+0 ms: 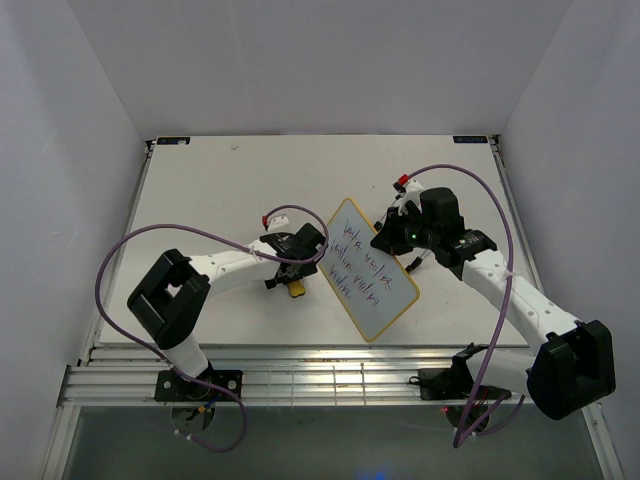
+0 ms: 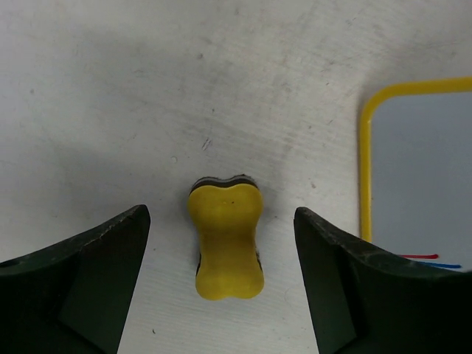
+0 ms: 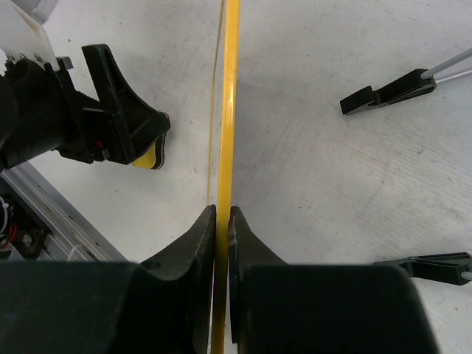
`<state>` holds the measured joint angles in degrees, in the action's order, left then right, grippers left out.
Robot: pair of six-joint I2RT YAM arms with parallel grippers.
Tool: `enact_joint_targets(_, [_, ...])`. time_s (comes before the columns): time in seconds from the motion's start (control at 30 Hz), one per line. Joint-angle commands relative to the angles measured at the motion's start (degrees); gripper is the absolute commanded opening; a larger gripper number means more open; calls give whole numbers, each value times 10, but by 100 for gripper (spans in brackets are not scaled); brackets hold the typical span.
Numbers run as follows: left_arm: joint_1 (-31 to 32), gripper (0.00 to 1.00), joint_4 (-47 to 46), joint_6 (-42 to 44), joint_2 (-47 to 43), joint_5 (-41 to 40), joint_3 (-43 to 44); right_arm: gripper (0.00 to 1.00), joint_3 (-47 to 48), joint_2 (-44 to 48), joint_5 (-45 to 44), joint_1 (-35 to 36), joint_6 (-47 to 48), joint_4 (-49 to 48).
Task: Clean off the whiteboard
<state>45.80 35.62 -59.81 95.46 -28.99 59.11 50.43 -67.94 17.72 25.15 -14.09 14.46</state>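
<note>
Whiteboard [image 1: 372,270] sits mid-table [image 1: 200,190], turned diagonal, w/ rows of coloured handwriting on its face. Right gripper [image 1: 388,240] is at the board's far-right edge. In the wrist cam its fingers are pressed together on the thin yellow frame [image 3: 231,88], board seen edge-on btwn them. Left gripper [image 1: 295,280] is just left of the board, not touching it. Its jaws are spread wide, straddling the yellow eraser [image 2: 225,243], which lies on the table w/ gaps both sides. Right arm reaches in from near-right, elbow bent. Left arm stretches from near-left toward ctr, wrist tipped down. Count: 1 whiteboard, 1 eraser, 2 arms, 2 black feet [image 3: 383,88] on the table right of the board edge.
</note>
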Motion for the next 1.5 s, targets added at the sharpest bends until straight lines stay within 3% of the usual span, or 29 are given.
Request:
enact_joint_targets(0.0, [16, 88, 49, -58, 2, -23, 14, 8, -5, 7, -47, 3, 57, 17])
enact_joint_targets(0.07, [23, 87, 47, -60, 9, -22, 15, 8, -6, 4, -43, 3, 58, 15])
enact_joint_targets(0.13, [27, 78, 45, -58, 17, -21, 19, 8, -10, -2, -38, 3, 60, 10])
enact_joint_targets(0.4, [32, 71, 31, -60, 23, -15, 17, 8, -11, -13, -28, 3, 64, 5])
enact_joint_targets(0.57, [32, 60, 19, -63, 13, -15, 5, 8, -12, -14, -20, 3, 65, 5])
enact_joint_targets(0.67, [32, 46, 9, -55, 5, -13, -5, 8, -13, -17, -18, 3, 67, 7])
enact_joint_targets(0.73, [32, 46, -5, -49, 2, -11, -12, 8, -16, -17, -14, 3, 67, 6])
enact_joint_targets(0.8, [32, 40, -14, -44, 3, -5, -16, 8, -17, -17, -11, 3, 65, 1])
enact_joint_targets(1.1, [32, 41, -38, -29, -7, 5, -41, 8, -18, -15, 7, 3, 63, -3])
enact_joint_targets(1.23, [32, 28, -44, -14, -29, -1, -49, 8, -22, -13, 11, 3, 57, -8])
enact_joint_targets(1.3, [32, 26, -76, 12, -69, -1, -64, 8, -25, -11, 11, 3, 53, -12])
enact_joint_targets(1.33, [32, 26, -102, 68, -86, 6, -72, 8, -27, -11, 10, 3, 48, -15])
enact_joint_targets(1.47, [32, 23, -276, 179, -184, 53, -136, 8, -35, -4, 17, 3, 35, -27])
